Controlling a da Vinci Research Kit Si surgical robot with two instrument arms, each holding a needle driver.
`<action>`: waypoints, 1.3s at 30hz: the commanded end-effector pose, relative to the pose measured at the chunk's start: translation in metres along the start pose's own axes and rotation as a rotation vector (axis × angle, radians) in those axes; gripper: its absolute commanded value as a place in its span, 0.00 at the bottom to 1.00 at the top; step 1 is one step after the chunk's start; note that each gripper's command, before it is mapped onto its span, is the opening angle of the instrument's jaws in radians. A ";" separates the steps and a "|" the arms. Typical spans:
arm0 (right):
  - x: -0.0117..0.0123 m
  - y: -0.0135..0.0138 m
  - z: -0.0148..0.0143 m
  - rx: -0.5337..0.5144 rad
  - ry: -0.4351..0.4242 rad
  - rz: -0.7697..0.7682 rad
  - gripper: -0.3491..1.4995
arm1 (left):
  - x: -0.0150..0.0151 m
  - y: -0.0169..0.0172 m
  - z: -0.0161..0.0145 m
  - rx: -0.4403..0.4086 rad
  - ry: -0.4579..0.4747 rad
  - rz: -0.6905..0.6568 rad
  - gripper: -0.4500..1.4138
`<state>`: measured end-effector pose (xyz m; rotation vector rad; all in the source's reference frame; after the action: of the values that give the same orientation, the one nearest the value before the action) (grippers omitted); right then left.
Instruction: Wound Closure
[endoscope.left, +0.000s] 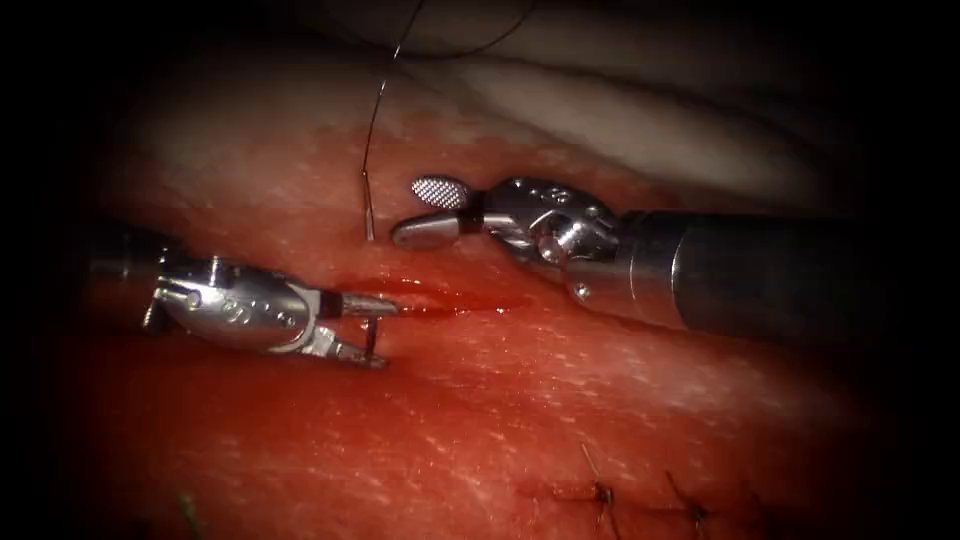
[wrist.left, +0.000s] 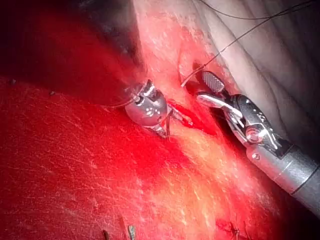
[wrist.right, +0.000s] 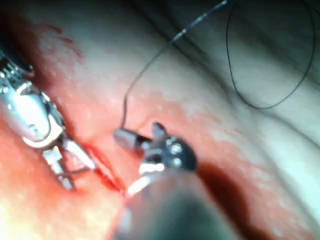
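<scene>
The tissue lay under both tools, wet with red fluid that gathered in the short open cut between the two tips. Some finished stitches sat well apart from the tools, on the near side of the tissue.

The right tool came in from the right, and its tip stood just beyond the far edge of the cut. Its jaws were open wide, one showing its ridged inner face, and they held nothing. In the right wrist view the right tool showed the same spread jaws, with the thread coming down close beside them.

The left tool lay at the left end of the cut. Its jaws were parted a little, and the needle crossed the gap between them near their tips; it could not be told for sure if they truly pinched it. A short dark piece of the needle was visible there, at the near edge of the cut. The other end of the needle stood out of the tissue just to the left of the right tool's open jaws, on the far side of the cut.

From this end the thread rose thin and dark, away from both tools, and curved off over the pale far part of the tissue. In the left wrist view the thread ran up from beside the right tool.
</scene>
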<state>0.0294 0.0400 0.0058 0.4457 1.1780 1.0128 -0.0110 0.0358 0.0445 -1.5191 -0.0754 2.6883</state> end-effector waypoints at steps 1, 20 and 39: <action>0.0003 0.0001 0.0010 0.001 0.003 -0.002 0.81 | -0.0003 0.0006 0.0006 0.004 0.004 0.007 0.43; 0.0005 0.0003 0.0008 -0.007 0.008 0.000 0.80 | 0.0049 0.0015 -0.0036 -0.132 0.206 -0.403 0.05; -0.0003 -0.0009 0.0002 0.068 -0.017 0.050 0.76 | 0.0116 0.0015 -0.0087 -0.293 0.451 -0.545 0.05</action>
<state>0.0291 0.0390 0.0052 0.5419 1.1905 1.0161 -0.0090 0.0361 0.0294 -1.8255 -0.7285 1.9497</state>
